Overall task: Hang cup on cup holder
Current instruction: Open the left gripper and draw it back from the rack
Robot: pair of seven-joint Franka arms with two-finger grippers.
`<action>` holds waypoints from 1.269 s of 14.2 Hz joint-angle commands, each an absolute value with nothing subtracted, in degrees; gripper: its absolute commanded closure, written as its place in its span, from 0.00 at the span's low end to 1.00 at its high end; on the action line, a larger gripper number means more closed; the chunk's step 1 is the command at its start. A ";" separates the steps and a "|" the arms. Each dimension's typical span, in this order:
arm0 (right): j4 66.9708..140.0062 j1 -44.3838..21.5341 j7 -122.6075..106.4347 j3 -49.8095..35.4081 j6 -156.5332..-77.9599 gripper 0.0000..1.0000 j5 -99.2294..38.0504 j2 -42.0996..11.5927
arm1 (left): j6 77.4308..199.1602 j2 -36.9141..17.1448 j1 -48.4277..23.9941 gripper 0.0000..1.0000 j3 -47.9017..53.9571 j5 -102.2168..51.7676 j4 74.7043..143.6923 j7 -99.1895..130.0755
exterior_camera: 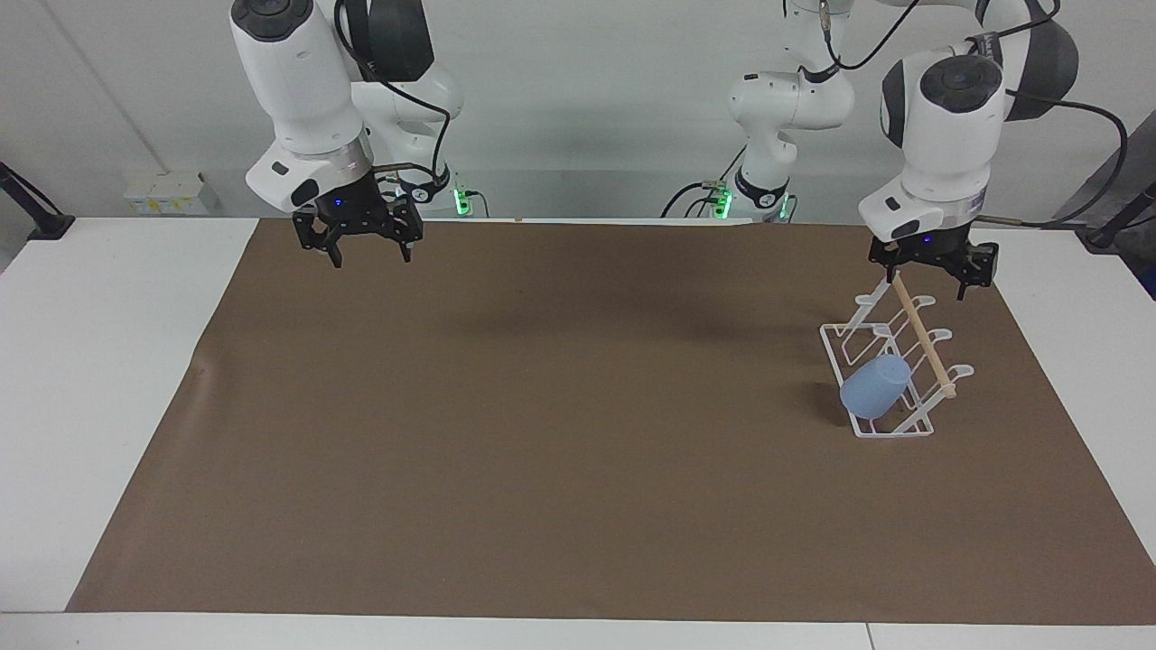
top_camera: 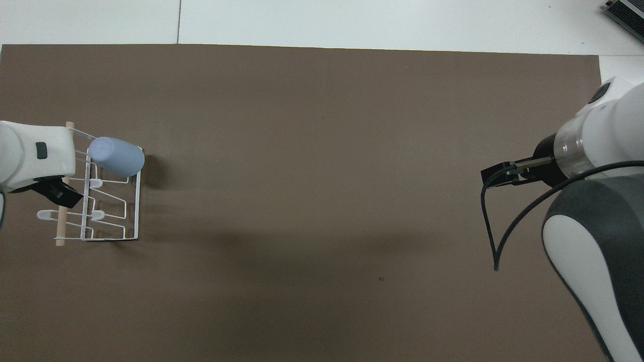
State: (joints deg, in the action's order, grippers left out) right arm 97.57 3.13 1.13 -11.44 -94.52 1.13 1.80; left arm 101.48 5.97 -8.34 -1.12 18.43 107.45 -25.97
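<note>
The light-blue cup [exterior_camera: 874,386] hangs tilted, mouth down, on a prong of the white wire cup holder [exterior_camera: 907,428], at the end farther from the robots. It also shows in the overhead view [top_camera: 116,156], on the holder [top_camera: 137,211]. The holder stands at the left arm's end of the table, with a wooden dowel [exterior_camera: 921,341] across its top. My left gripper [exterior_camera: 930,282] is open and empty, raised over the holder's end nearer to the robots, apart from the cup. My right gripper [exterior_camera: 368,253] is open and empty, and waits in the air over the mat.
A brown mat [exterior_camera: 542,433] covers most of the white table [exterior_camera: 99,379]. A small white box [exterior_camera: 164,192] sits by the wall at the right arm's end.
</note>
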 commanded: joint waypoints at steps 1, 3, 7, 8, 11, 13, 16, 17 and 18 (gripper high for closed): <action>99.23 3.96 1.67 -11.78 -95.36 0.00 0.09 3.25 | 95.29 5.71 -7.91 0.00 -0.79 12.67 101.01 -21.30; 99.23 3.96 1.67 -11.78 -95.36 0.00 0.00 3.25 | 92.21 5.54 -7.21 0.00 -0.79 9.51 98.62 -17.76; 99.23 3.96 1.67 -11.78 -95.36 0.00 0.00 3.25 | 89.83 4.31 -3.78 0.00 -0.79 1.51 94.49 -14.77; 99.23 3.96 1.67 -11.78 -95.36 0.00 0.00 3.25 | 88.00 3.44 -3.69 0.00 -0.79 0.89 92.92 -14.59; 99.23 3.96 1.67 -11.78 -95.36 0.00 0.00 3.25 | 82.72 0.53 -2.81 0.00 -0.62 -1.31 85.97 -11.35; 99.23 3.96 1.67 -11.78 -95.36 0.00 0.00 3.25 | 83.41 0.88 -2.99 0.00 -0.62 -1.23 86.04 -10.37; 99.23 3.96 1.67 -11.78 -95.36 0.00 0.00 3.25 | 82.53 1.58 -3.34 0.00 -0.53 -1.23 87.10 -10.46; 99.23 3.96 1.67 -11.78 -95.36 0.00 0.00 3.25 | 82.27 1.76 -3.43 0.00 -0.61 -1.14 87.36 -10.46; 99.23 3.96 1.67 -11.78 -95.27 0.00 0.00 3.25 | 82.35 1.84 -2.99 0.00 -0.62 -1.14 87.36 -10.55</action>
State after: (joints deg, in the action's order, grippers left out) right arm 97.57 3.14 1.13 -11.44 -94.52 1.13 1.80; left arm 83.71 2.08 -3.49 -0.70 -0.28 88.20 -11.25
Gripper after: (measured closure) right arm 0.000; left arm 0.000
